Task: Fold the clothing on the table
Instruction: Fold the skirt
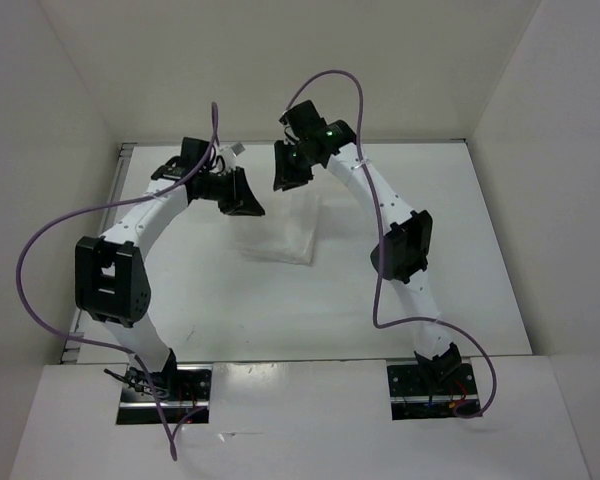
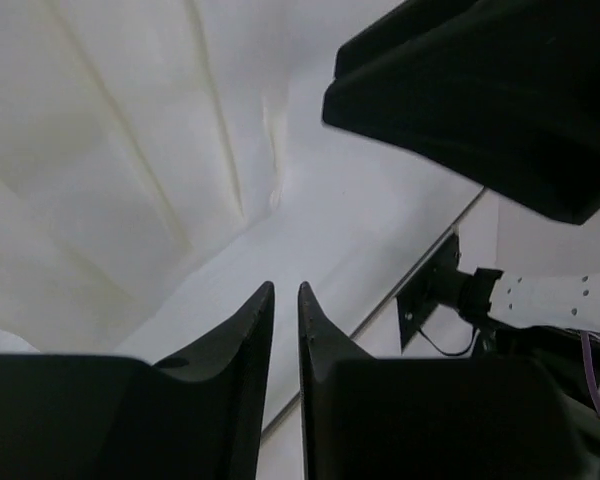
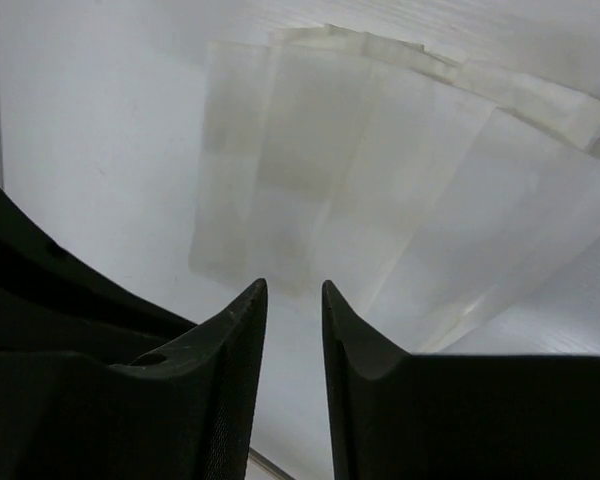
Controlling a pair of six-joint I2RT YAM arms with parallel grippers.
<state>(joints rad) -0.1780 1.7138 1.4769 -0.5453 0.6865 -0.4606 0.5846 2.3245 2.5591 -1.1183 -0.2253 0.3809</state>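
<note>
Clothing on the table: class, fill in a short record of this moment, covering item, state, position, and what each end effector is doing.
item: white clothing, thin fabric
state: lying on the table in flat layers with straight creases
position: mid-table, between the two arms
left end effector: near the clothing's far left corner, fingers slightly apart, holding nothing
right end effector: near the clothing's far edge, fingers apart, holding nothing
</note>
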